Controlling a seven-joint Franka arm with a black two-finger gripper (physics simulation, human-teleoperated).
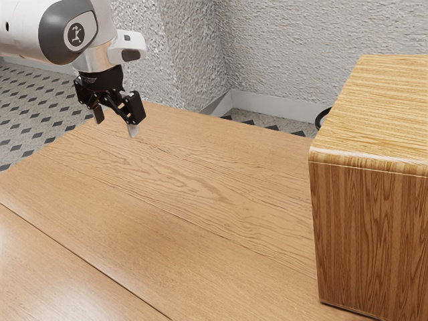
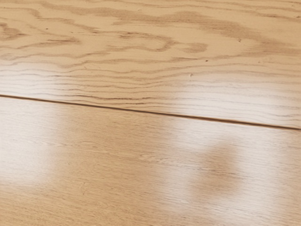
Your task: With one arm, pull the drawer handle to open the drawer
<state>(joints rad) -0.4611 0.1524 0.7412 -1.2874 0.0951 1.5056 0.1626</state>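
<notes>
While the claw (image 1: 116, 126) hangs with its two fingers spread and nothing between them, above the far edge of the counter (image 1: 200, 200) toward the exterior view's left, the drawer cabinet (image 1: 371, 221) stands well apart from it at the counter's edge on the exterior view's right. Step in hand, as judged: the approach, with no contact made. The cabinet sits upright. Its top panel runs from the rounded near corner back toward the wall (image 1: 301, 40), so its long axis appears to lie from the counter's near edge to its far edge, though the frame cuts it off. The panel turned to the camera is plain vertical-grained wood. A dark curved shape (image 1: 322, 118) beside the side that faces the arm may be the handle, which would point the drawer toward the exterior view's left, but this cannot be told for certain. The wrist view looks onto bare counter (image 2: 150, 56) crossed by a straight seam (image 2: 150, 113). A good approach crosses the counter with fingers spread, turns the wrist so they straddle the handle across its bar, closes only when both sides are enclosed, then pulls straight along the drawer's slide, lest it bind or the cabinet shift.
</notes>
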